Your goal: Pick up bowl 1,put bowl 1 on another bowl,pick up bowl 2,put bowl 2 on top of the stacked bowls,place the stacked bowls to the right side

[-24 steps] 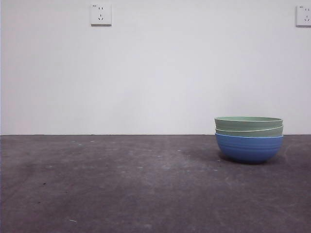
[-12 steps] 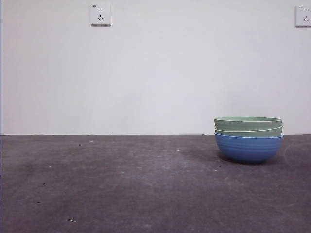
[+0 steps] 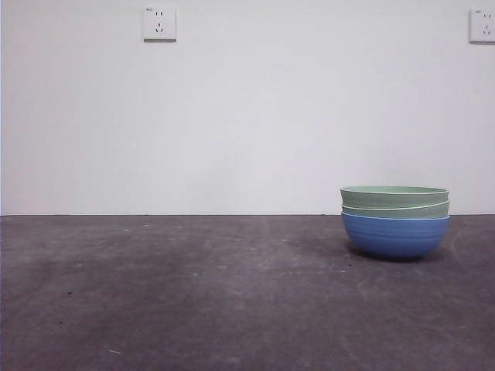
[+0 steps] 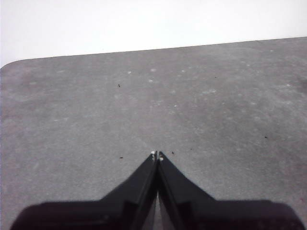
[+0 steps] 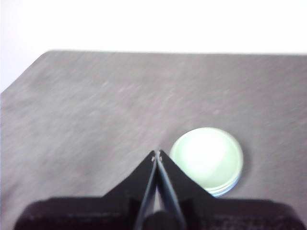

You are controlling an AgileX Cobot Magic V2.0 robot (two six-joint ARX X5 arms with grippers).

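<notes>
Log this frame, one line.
stacked bowls: blue under two green, table's right | left pincer: shut, empty | right pincer: shut, above table

L gripper (image 4: pixel 157 155) is hanging over the dark grey table (image 4: pixel 153 105), jaws pressed together w/ tips touching, nothing btwn them. Table's far edge is meeting a white wall (image 4: pixel 144 21); one rounded corner is showing.

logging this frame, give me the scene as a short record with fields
stack: the stacked bowls on the table's right side in the front view
bottom: blue bowl
upper: two pale green bowls nested in it
left gripper: jaws shut, holding nothing, over bare table
right gripper: jaws shut, holding nothing, raised above the table, stack beside it
wall: two sockets
</notes>
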